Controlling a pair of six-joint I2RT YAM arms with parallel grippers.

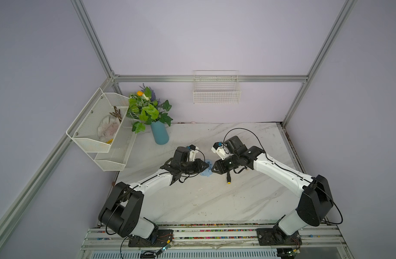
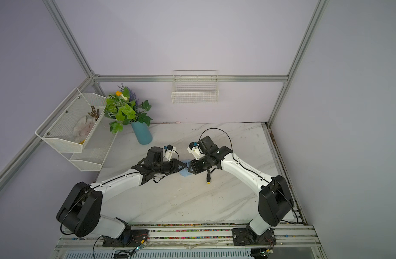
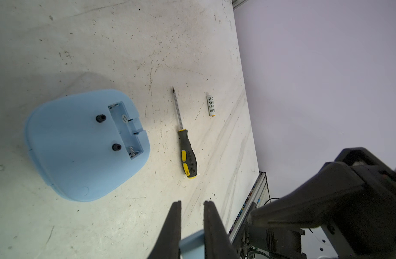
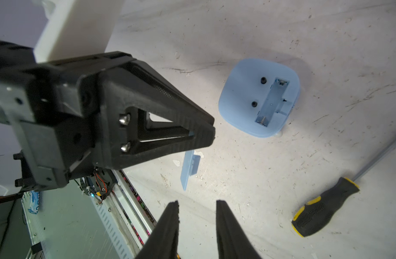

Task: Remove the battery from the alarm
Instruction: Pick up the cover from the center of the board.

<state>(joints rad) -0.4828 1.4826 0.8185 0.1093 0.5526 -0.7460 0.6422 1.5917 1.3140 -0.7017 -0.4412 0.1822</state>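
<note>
The light-blue alarm (image 3: 80, 148) lies face down on the table, with its battery bay open and empty; it also shows in the right wrist view as the alarm (image 4: 244, 101). The small white battery (image 3: 211, 105) lies loose on the table beyond the screwdriver (image 3: 187, 148). My left gripper (image 3: 192, 203) is shut on a flat light-blue battery cover (image 4: 189, 170), held above the table. My right gripper (image 4: 197, 201) is open and holds nothing. In both top views the two gripper tips nearly meet over the alarm (image 1: 206, 172), and the battery is hidden.
The black-and-yellow screwdriver (image 4: 324, 206) (image 1: 228, 180) lies beside the alarm, under my right wrist. A teal vase with a plant (image 1: 160, 133) stands at the back left by a white mesh shelf (image 1: 98, 130). A wire basket (image 1: 216, 89) hangs on the back wall.
</note>
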